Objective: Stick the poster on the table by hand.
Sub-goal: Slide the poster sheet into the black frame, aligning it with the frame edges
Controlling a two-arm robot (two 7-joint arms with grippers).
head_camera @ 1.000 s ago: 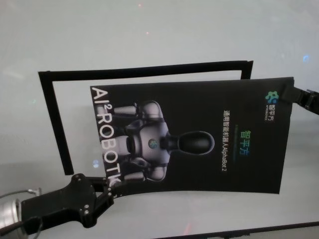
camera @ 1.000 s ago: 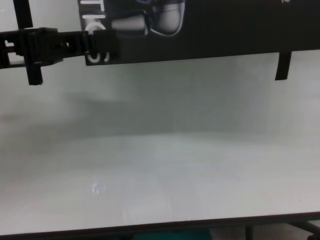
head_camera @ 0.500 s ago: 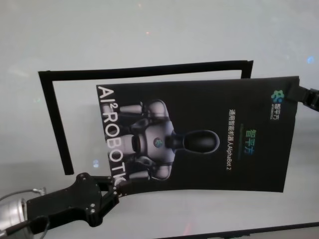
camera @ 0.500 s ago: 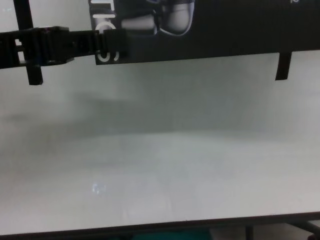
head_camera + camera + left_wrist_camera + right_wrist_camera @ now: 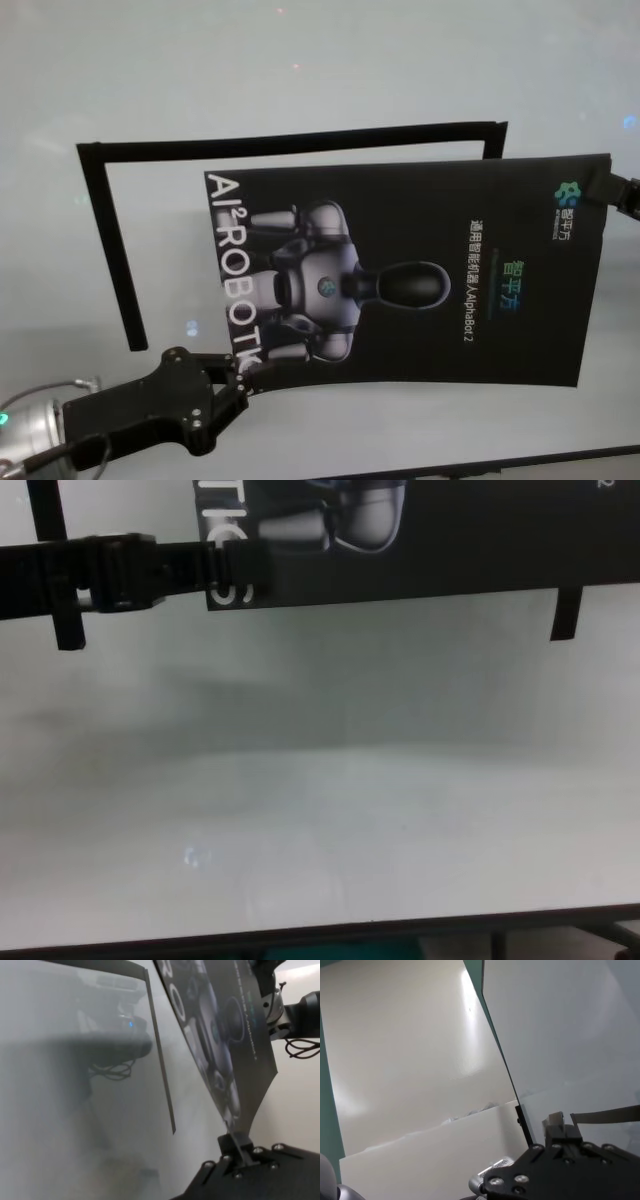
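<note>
Nearest the robot, at the poster's (image 5: 400,270) near left corner, the left gripper (image 5: 243,372) has its jaws pinched on the sheet's edge, just below the big white letters; the left wrist view shows that corner clamped between the fingers (image 5: 242,1146) while the sheet rises away from them. Above the white table (image 5: 300,60) the poster is held rather than lying flat (the chest view shows its near edge (image 5: 420,590) hanging clear of the tabletop, with a soft shadow underneath). Behind the poster, a narrow black strip frame (image 5: 290,138) lies on the table, running along the poster's far side and down its left side, partly covered by the sheet. At the poster's far right corner, the right gripper (image 5: 606,190) grips the sheet beside the small logo, jaws pressed on it.
</note>
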